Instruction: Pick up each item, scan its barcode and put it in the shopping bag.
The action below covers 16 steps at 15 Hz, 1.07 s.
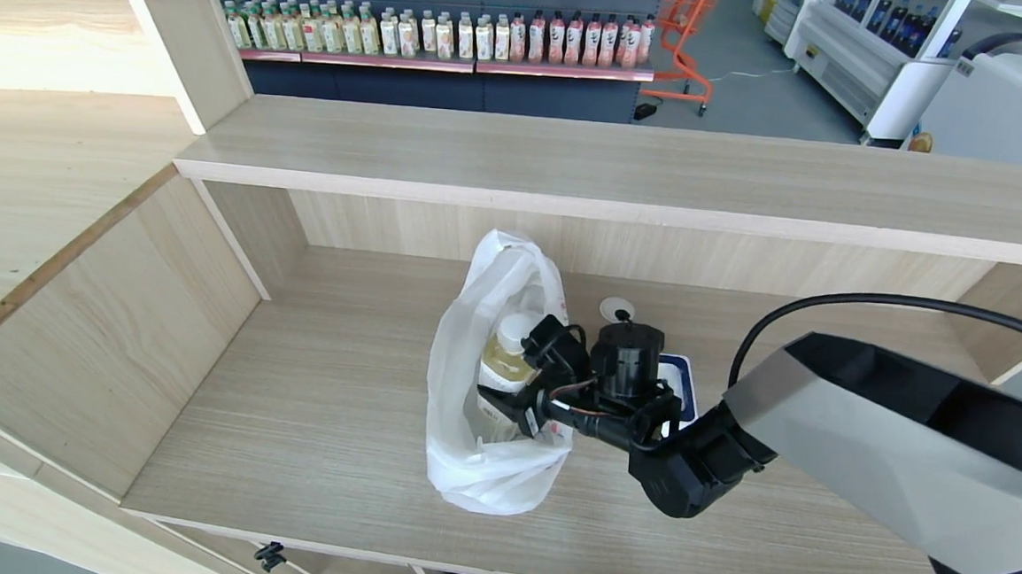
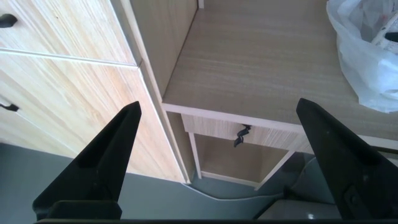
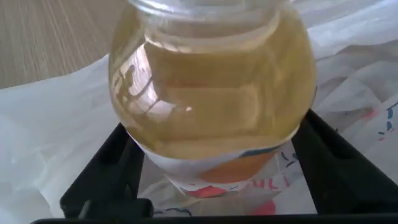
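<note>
So the bottle of yellowish drink is standing down inside the white shopping bag, in the middle of the wooden counter. The right gripper is at the bag's mouth with the bottle sitting right in its span, one side of the gripper on each flank of the label. Honestly can't tell whether it's squeezing or just loose around it. The left gripper is spread wide with nothing in it, hanging off the counter's front edge, well apart from the bag.
</note>
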### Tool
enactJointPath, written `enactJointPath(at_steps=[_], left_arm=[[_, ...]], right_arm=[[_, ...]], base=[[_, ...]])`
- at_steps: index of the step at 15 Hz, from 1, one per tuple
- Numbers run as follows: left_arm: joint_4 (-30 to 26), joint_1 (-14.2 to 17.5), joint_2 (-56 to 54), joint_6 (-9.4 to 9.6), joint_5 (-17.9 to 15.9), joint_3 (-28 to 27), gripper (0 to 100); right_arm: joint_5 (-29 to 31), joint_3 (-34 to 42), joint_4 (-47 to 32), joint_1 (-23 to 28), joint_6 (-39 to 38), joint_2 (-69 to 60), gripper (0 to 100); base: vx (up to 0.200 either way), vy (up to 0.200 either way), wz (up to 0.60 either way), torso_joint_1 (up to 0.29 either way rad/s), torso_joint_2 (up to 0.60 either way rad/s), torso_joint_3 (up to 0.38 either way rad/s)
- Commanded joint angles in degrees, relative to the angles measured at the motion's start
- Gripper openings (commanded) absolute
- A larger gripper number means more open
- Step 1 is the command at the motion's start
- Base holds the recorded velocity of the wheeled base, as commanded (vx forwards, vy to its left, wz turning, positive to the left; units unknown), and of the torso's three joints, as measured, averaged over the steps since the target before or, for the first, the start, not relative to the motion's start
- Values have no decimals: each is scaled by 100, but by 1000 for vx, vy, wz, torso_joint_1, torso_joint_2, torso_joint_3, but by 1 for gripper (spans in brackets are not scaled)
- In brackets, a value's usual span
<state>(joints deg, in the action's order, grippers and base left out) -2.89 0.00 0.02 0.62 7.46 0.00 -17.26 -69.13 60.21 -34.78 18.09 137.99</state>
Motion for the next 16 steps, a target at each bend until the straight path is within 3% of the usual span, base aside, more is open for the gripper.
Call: enactJointPath(at_steps=[1, 5, 7, 9, 13, 16], left_arm=[[-1, 0, -2, -1, 1, 0, 100], [-1, 0, -2, -1, 1, 0, 100], [-1, 0, -2, -1, 1, 0, 100], [-1, 0, -2, -1, 1, 0, 100], [-1, 0, -2, -1, 1, 0, 100], [-1, 0, -2, -1, 1, 0, 100]], right_arm=[[-5, 31, 8, 15, 1, 97, 100], [-5, 67, -220, 6, -1018, -518, 100], [-23, 207, -1161, 200, -2284, -1529, 100], [-40, 445, -1925, 375, -3040, -2540, 100], [-163, 1675, -3244, 1263, -3163, -4605, 100], [-128, 2167, -3701, 1843, -2723, -5669, 100]], base=[[0, 0, 0, 0, 0, 0], [0, 0, 0, 0, 0, 0], [0, 0, 0, 0, 0, 0], [0, 0, 0, 0, 0, 0], [0, 0, 0, 0, 0, 0], [0, 0, 0, 0, 0, 0]])
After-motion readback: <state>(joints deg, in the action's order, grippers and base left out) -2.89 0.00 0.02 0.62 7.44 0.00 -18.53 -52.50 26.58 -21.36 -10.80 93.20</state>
